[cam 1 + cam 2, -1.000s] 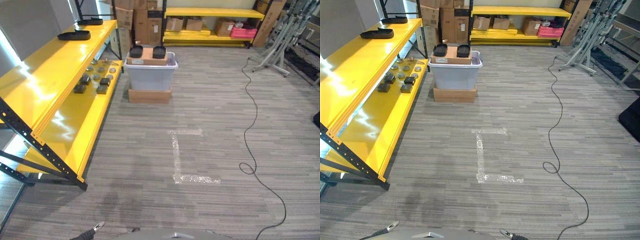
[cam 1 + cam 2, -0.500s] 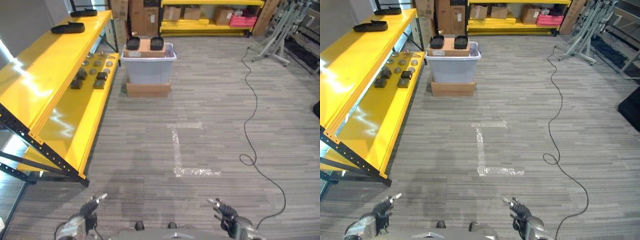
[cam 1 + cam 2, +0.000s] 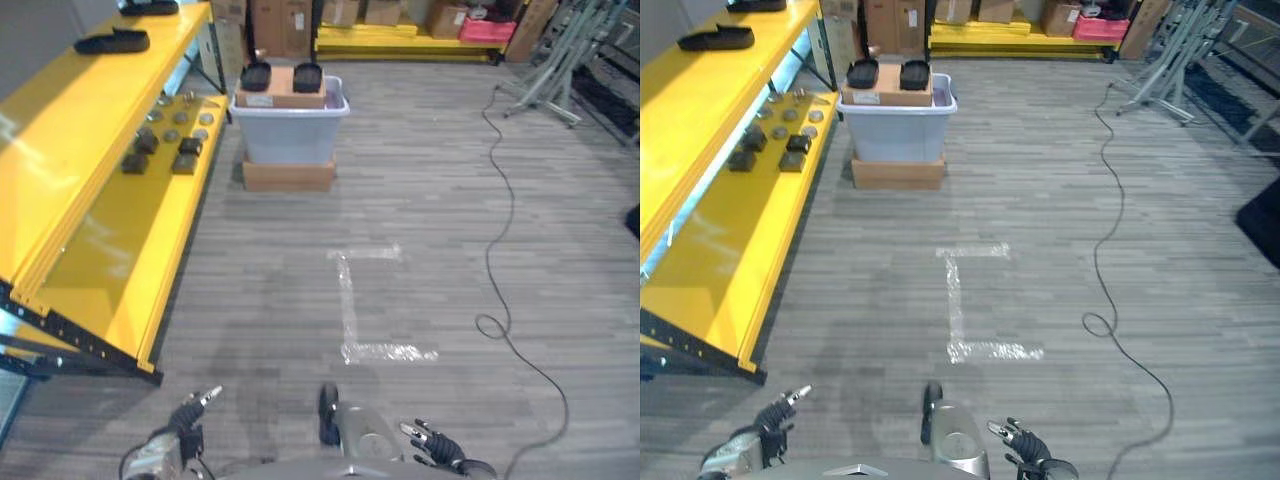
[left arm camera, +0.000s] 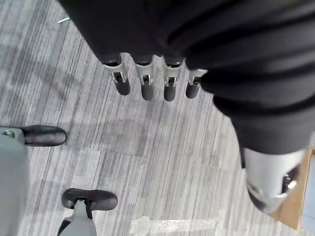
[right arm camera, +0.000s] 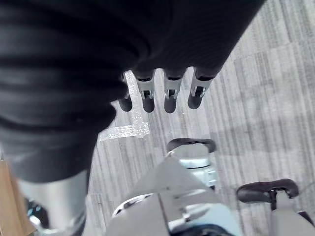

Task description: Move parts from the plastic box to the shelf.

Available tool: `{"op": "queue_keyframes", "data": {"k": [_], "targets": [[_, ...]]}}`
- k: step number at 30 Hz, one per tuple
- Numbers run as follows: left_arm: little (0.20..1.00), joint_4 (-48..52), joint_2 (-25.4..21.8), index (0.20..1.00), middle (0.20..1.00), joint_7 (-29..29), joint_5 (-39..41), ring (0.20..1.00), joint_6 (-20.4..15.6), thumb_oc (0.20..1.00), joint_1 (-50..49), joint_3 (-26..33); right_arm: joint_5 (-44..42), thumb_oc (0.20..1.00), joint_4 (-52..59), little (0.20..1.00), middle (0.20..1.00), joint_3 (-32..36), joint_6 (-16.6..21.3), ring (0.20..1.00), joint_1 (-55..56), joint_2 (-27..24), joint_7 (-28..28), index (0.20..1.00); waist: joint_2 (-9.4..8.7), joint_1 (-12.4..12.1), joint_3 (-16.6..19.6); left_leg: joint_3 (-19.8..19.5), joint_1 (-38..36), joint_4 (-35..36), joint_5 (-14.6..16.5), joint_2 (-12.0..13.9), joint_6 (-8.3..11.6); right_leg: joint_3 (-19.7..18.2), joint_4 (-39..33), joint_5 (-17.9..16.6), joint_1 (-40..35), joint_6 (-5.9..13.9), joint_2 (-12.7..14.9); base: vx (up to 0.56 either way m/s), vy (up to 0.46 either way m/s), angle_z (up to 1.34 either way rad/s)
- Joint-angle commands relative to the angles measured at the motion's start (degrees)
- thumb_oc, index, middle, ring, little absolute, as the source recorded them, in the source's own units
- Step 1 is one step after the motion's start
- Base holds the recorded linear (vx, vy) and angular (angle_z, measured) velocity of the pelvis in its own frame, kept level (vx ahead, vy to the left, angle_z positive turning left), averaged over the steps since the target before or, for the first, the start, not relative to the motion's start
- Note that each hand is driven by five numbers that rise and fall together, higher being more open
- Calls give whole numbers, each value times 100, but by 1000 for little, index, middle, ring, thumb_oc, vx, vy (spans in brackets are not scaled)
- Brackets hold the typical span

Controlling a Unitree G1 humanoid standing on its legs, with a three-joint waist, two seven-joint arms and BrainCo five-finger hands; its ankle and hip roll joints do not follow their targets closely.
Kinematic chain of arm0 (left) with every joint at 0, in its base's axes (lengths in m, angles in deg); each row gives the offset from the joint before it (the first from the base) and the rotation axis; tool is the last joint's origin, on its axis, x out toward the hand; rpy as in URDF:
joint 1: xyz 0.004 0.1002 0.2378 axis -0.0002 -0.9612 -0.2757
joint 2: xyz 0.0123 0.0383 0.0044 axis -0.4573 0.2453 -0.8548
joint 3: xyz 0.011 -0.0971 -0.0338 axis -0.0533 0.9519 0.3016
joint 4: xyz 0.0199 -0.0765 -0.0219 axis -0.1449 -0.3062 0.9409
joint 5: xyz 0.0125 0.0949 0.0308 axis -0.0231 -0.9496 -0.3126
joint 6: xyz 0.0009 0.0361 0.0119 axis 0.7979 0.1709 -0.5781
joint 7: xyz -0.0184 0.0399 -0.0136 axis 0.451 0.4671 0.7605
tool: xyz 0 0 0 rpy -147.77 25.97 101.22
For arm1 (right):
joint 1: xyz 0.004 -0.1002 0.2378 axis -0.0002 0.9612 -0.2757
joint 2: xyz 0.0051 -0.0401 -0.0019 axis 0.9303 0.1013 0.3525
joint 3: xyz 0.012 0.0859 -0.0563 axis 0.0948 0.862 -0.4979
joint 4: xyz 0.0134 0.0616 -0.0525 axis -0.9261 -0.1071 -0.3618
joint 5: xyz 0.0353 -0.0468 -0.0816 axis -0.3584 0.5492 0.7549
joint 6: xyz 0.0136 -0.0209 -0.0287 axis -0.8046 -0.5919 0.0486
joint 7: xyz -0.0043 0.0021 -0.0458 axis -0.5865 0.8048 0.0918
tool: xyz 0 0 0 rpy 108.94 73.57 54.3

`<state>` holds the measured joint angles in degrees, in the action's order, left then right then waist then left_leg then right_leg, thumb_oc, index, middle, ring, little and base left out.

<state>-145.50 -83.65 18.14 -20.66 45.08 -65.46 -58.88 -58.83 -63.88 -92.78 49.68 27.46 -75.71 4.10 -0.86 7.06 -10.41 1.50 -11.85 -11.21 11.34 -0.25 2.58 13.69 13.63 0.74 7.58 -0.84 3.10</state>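
Both hands, left hand (image 3: pixel 178 440) and right hand (image 3: pixel 437 449), hang low with fingers relaxed and empty, since the plastic box (image 3: pixel 291 125) beside the shelf (image 3: pixel 90 240) sits well ahead.

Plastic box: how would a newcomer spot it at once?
Follow the long yellow shelf on the left to its far end. Beside it the plastic box stands on a flat cardboard base. It is the one pale grey tub; most of the other boxes are brown cardboard.

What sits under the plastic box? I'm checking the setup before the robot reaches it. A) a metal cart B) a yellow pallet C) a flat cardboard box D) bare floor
C: the plastic box rests on a flat cardboard box on the floor.
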Motion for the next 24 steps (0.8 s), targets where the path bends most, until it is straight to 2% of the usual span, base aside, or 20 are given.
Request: {"op": "queue_keyframes", "data": {"k": [1, 2, 3, 4, 5, 6, 8, 9, 10, 11, 13, 14, 15, 16, 18, 19, 20, 21, 22, 24], "targets": [[1000, -100, -103, 1000, 1000, -152, 106, 1000, -29, 1000, 262, 192, 132, 1000, -97, 1000, 1000, -241, 36, 1000, -161, -338, -34, 1000, -260, -261, -7, 363, 948, -3315, -1864, -166, 76, -148, -1382, -603, -732, 55, -100, 593, -307, 11], [1000, -120, -97, 1000, 1000, -119, 84, 1000, 12, 1000, 254, 220, 215, 1000, -171, 1000, 1000, -234, 62, 1000, -155, -371, -52, 1000, -258, -350, -83, 409, 1462, -3644, -1767, -48, 44, -142, -1417, -552, -892, 22, -117, 452, -169, -8], [1000, -136, -89, 1000, 1000, -71, 18, 1000, 47, 1000, 245, 241, 269, 1000, -251, 1000, 1000, -198, 114, 1000, -166, -397, -59, 1000, -294, -437, -133, 460, 1869, -3484, -1688, -6, -40, -151, -1444, -499, -1037, 27, -90, 451, -66, -30], [1000, -150, -78, 1000, 1000, -27, -76, 1000, 43, 1000, 214, 256, 297, 1000, -293, 1000, 1000, -148, 152, 1000, -190, -415, -54, 1000, -266, -542, -194, 532, 2006, -2953, -1571, 22, -130, -192, -1472, -424, -1198, 47, -123, 630, 32, -55], [1000, -216, -49, 1000, 1000, 26, -156, 1000, -69, 1000, 103, 265, 321, 1000, -293, 1000, 1000, -63, 184, 1000, -276, -424, -31, 1000, -221, -670, -249, 729, 2074, -1803, -1566, -1, -188, -306, -1505, -294, -1388, 97, -183, 618, 92, -71], [1000, -254, -36, 1000, 1000, 43, -176, 1000, -134, 1000, 44, 277, 328, 1000, -292, 1000, 1000, -29, 211, 1000, -312, -426, -14, 1000, -211, -726, -273, 808, 2103, -1369, -1628, -16, -188, -386, -1513, -254, -1461, 121, -214, 535, 111, -70], [1000, -292, -19, 1000, 1000, 50, -187, 1000, -232, 1000, -56, 272, 297, 1000, -292, 1000, 1000, -1, 237, 1000, -363, -436, -5, 1000, -128, -822, -290, 800, 2235, -469, -1865, -43, -142, -555, -1482, -151, -1573, 148, -339, 469, 107, -61], [1000, -275, -49, 1000, 1000, 55, -241, 1000, -305, 1000, -196, 243, 139, 1000, -254, 1000, 1000, 2, 304, 1000, -389, -450, 58, 1000, -11, -998, -325, 593, 2574, 531, -2354, -9, -24, -857, -1400, 77, -1803, 120, -563, 665, 120, -41], [1000, -269, -76, 1000, 1000, 73, -291, 1000, -306, 1000, -234, 228, 47, 1000, -250, 1000, 1000, -3, 326, 1000, -393, -470, 63, 1000, 0, -1077, -337, 482, 2710, 724, -2478, -19, 16, -967, -1366, 175, -1912, 99, -616, 743, 131, -14], [1000, -284, -97, 1000, 1000, 77, -351, 1000, -324, 1000, -260, 225, -81, 1000, -262, 1000, 1000, -13, 352, 1000, -408, -499, 59, 1000, 6, -1164, -342, 376, 2807, 761, -2464, -57, 40, -1062, -1282, 325, -2030, 92, -643, 580, 128, -23], [1000, -314, -111, 1000, 1000, 61, -303, 1000, -339, 1000, -273, 251, -240, 1000, -299, 1000, 1000, -28, 354, 1000, -451, -520, 58, 1000, -9, -1214, -312, 431, 2819, 641, -2313, -89, 10, -1133, -1186, 493, -2146, 112, -628, 488, 148, -61], [1000, -324, -125, 1000, 1000, 21, -189, 1000, -337, 1000, -283, 290, -243, 1000, -294, 1000, 1000, -25, 303, 1000, -475, -509, 45, 1000, -24, -1247, -255, 557, 2706, 872, -2184, -122, -55, -1162, -1054, 652, -2282, 184, -610, 364, 135, -54], [1000, -320, -138, 1000, 1000, 20, -180, 1000, -323, 1000, -279, 310, -238, 1000, -287, 1000, 1000, -22, 286, 1000, -474, -501, 50, 1000, -33, -1254, -237, 596, 2656, 899, -2149, -130, -80, -1163, -999, 690, -2325, 199, -596, 556, 214, -34], [1000, -310, -181, 1000, 1000, 36, -151, 1000, -316, 1000, -258, 358, -255, 1000, -282, 1000, 1000, -25, 193, 1000, -478, -455, 42, 1000, -92, -1256, -159, 729, 2448, 940, -2011, -185, -200, -1052, -627, 659, -2396, 301, -496, 415, 168, -34], [1000, -302, -209, 1000, 1000, 62, -79, 1000, -358, 1000, -220, 364, -212, 1000, -231, 1000, 1000, -24, 81, 1000, -461, -377, 2, 1000, -114, -1253, -94, 834, 2226, 932, -1847, -240, -396, -841, 498, 197, -2247, 572, -312, 588, 287, -23], [1000, -368, -221, 1000, 1000, 18, -35, 1000, -490, 1000, -68, 267, -154, 1000, -288, 1000, 1000, -40, 44, 1000, -405, -243, 89, 1000, 91, -1108, -81, 703, 1750, 895, -1524, -190, -692, -614, 2399, -417, -1257, 827, -69, 563, 306, -6], [1000, -371, -221, 1000, 1000, 18, -35, 1000, -492, 1000, -65, 267, -154, 1000, -290, 1000, 1000, -40, 46, 1000, -407, -242, 88, 1000, 73, -1109, -79, 710, 1759, 892, -1522, -210, -697, -620, 2443, -391, -1233, 832, -45, 731, 315, -6], [1000, -407, -237, 1000, 1000, -58, 49, 1000, -574, 1000, 39, 193, -60, 1000, -455, 1000, 1000, -90, 103, 1000, -431, -132, 40, 1000, 97, -1032, -156, 675, 1406, 894, -1335, -238, -792, -347, 2434, -297, -718, 732, 224, 522, 66, 2], [1000, -322, -273, 1000, 1000, -85, 112, 1000, -594, 1000, 99, 156, 107, 1000, -462, 1000, 1000, -164, 115, 1000, -413, -43, 54, 1000, 108, -981, -233, 617, 1146, 957, -1269, -230, -776, -102, 1826, -108, -561, 649, 245, 650, 39, 5], [1000, -165, -359, 1000, 1000, -97, 177, 1000, -502, 1000, 215, 170, 170, 1000, -455, 1000, 1000, -234, 139, 1000, -314, 4, 55, 1000, 51, -873, -296, 498, 870, 1003, -1134, -294, -726, 81, 741, -189, -418, 631, 139, 461, -98, 18]]}}
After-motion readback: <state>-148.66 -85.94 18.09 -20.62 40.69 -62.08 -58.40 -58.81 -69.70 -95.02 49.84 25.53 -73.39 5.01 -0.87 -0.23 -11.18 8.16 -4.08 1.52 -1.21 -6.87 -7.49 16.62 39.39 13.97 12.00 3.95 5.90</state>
